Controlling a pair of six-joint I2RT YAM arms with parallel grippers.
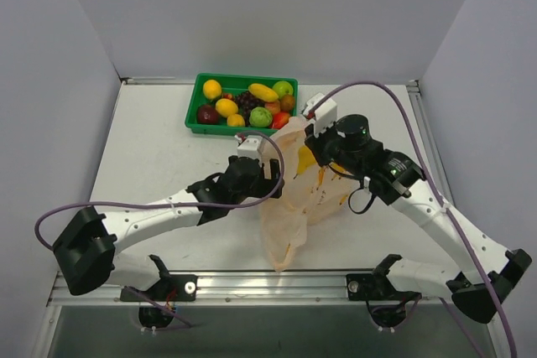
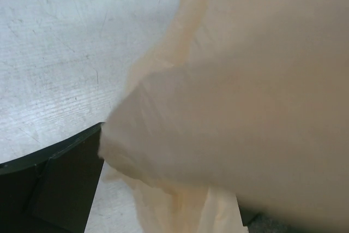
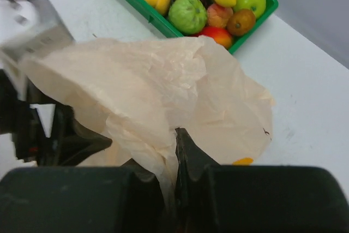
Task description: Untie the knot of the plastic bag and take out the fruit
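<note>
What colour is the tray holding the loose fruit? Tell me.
Green. The tray shows best in the top external view.

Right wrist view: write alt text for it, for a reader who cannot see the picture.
The right gripper is shut on a fold of the crinkly peach plastic bag, which spreads across the middle of the frame over a white table. Behind it, a green tray holds toy fruit.
</note>
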